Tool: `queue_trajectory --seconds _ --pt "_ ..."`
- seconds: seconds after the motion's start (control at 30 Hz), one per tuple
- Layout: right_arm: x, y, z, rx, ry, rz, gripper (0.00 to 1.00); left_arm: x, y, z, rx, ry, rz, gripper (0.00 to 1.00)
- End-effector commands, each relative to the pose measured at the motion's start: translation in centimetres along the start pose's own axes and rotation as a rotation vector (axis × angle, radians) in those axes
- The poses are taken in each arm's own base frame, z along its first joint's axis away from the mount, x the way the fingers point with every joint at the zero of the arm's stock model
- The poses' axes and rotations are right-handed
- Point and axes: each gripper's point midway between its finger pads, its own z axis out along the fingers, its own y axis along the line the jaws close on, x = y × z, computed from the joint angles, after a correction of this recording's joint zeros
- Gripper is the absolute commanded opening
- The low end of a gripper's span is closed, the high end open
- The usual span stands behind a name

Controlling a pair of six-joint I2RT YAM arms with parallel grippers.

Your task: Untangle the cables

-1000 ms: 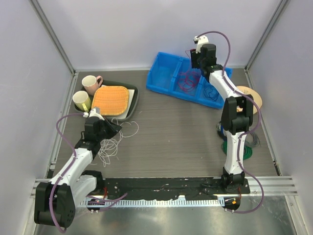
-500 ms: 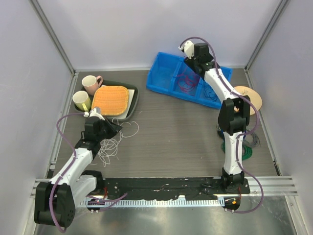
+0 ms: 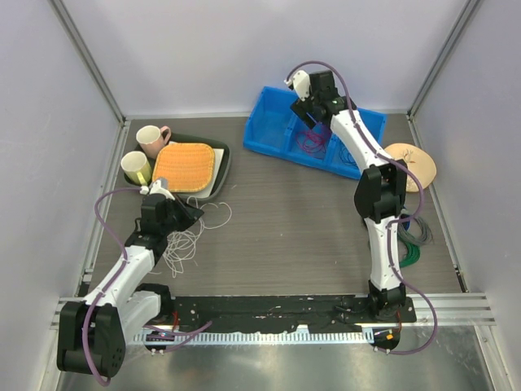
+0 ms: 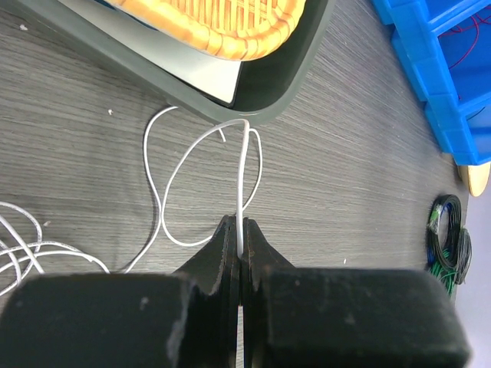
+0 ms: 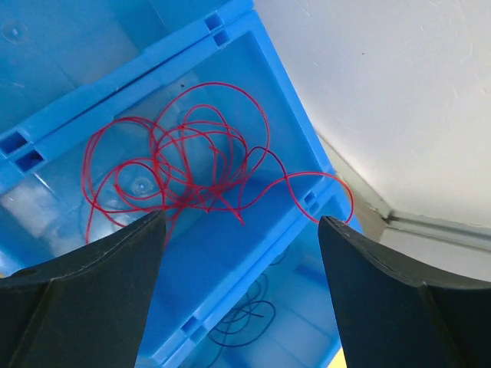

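Left arm pinches a white strand; right arm hangs over the bin.
Top view: the left arm lies low and bent, left fingers (image 3: 190,214) a little above the bench (image 3: 285,220). The right arm stretches far out, right fingers (image 3: 306,112) above the blue bin (image 3: 270,126). Left wrist: the fingers are clenched on the white cable (image 4: 242,176), which runs straight ahead to the tray (image 4: 284,84) corner. Right wrist: the fingers are spread wide and grip nothing. The red cable (image 5: 184,165) lies tangled in the compartment between and beyond them, with a dark blue cable (image 5: 245,318) in the neighbouring compartment.

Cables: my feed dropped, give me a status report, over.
Left hand shut on white cable, by dark tray corner. Right hand open above red cable in blue bin. One red loop lies over bin wall.
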Motion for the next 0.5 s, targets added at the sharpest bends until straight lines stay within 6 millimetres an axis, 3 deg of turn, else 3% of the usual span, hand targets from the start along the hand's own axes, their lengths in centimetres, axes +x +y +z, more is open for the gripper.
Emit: queue_trajectory --seconds 0.0,0.1,0.13,0.17,0.2,0.23,0.27,0.3,0.33,0.37,0.4,0.43,0.47 --pt "-3.6 -1.7 -3.6 -0.011 -0.110 0.231 0.85 -0.9 -1.7 0.0 0.068 -0.023 0.027 0.00" --pt "-6.5 -1.6 -6.6 -0.073 -0.242 0.388 0.85 -0.9 -2.3 -0.2 0.097 -0.014 0.031 0.00" --pt "-5.9 -0.3 -6.6 -0.112 -0.232 0.426 0.85 -0.8 -2.8 -0.4 0.118 -0.003 0.029 0.00" --pt "-8.2 -0.6 -9.4 -0.170 -0.337 0.465 0.85 -0.8 -3.2 -0.5 0.130 -0.001 0.028 0.00" --pt "-8.6 0.2 -10.3 -0.219 -0.367 0.486 0.85 -0.8 -3.5 -0.7 0.145 0.002 0.027 0.00" --pt "-7.6 2.5 -10.5 -0.287 -0.350 0.540 0.85 -0.7 -3.9 -0.8 0.159 0.006 0.029 0.00" --pt "-9.7 2.1 -13.4 -0.333 -0.470 0.554 0.85 -0.5 -4.7 -1.0 0.181 0.016 0.036 0.00" --pt "-10.0 2.5 -14.5 -0.362 -0.505 0.577 0.85 -0.4 -5.3 -1.1 0.196 0.019 0.042 0.00" --pt "-8.8 4.4 -14.4 -0.417 -0.483 0.642 0.85 -0.4 -5.9 -1.4 0.211 0.019 0.049 0.00" --pt "-9.9 4.5 -15.7 -0.452 -0.557 0.665 0.85 -0.4 -7.3 -1.7 0.241 0.022 0.066 0.00" --pt "-11.2 5.2 -19.1 -0.546 -0.639 0.652 0.85 -0.6 -8.1 -1.9 0.259 0.020 0.074 0.00" --pt "-10.9 6.9 -19.8 -0.617 -0.666 0.654 0.85 -0.6 -9.0 -2.3 0.275 0.020 0.084 0.00" --pt "-11.1 8.0 -21.4 -0.676 -0.695 0.620 0.85 -1.2 -11.1 -3.0 0.322 0.007 0.108 0.00"
